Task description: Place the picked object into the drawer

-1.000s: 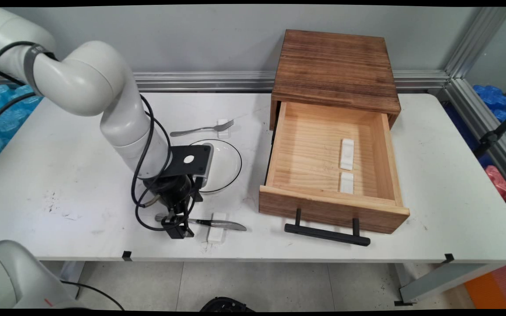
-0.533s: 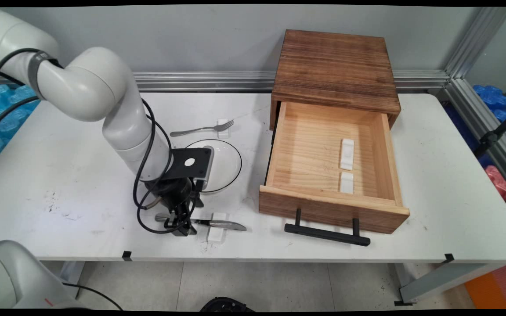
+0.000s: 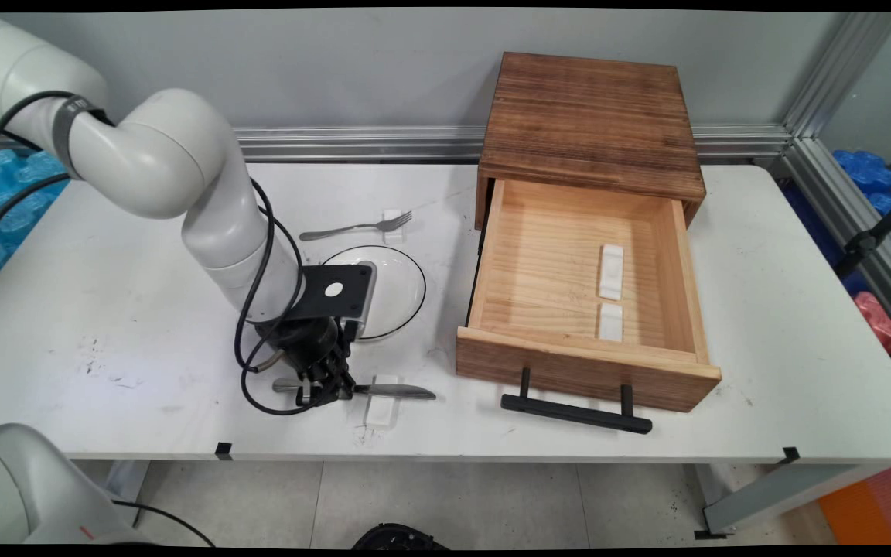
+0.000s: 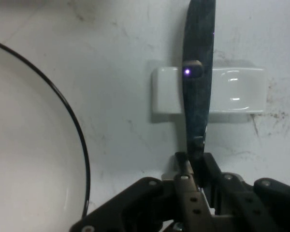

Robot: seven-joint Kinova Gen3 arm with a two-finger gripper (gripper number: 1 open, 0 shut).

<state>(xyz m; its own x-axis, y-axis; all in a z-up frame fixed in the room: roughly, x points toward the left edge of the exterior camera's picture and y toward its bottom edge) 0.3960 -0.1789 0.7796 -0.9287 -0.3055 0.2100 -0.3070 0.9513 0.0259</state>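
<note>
A metal table knife (image 3: 395, 391) (image 4: 199, 87) lies near the table's front edge, its blade across a small white rest (image 3: 381, 410) (image 4: 209, 90). My gripper (image 3: 327, 387) (image 4: 195, 169) is down at the table and shut on the knife where handle meets blade; in the hand view both fingers press against the metal. The handle's end (image 3: 283, 384) sticks out to the left of the gripper. A white plate with a black rim (image 3: 391, 290) (image 4: 34, 159) lies just behind the gripper, partly hidden by the wrist.
A fork (image 3: 356, 227) lies on another white rest behind the plate. To the right stands a wooden box (image 3: 592, 116) with its drawer (image 3: 581, 363) pulled out; two white rests (image 3: 610, 282) lie inside. The drawer's black handle (image 3: 575, 412) juts toward the front edge.
The gripper's fingers have come together on the knife; a second ago they stood apart around it. The knife's blade has shifted slightly away from the front edge.
</note>
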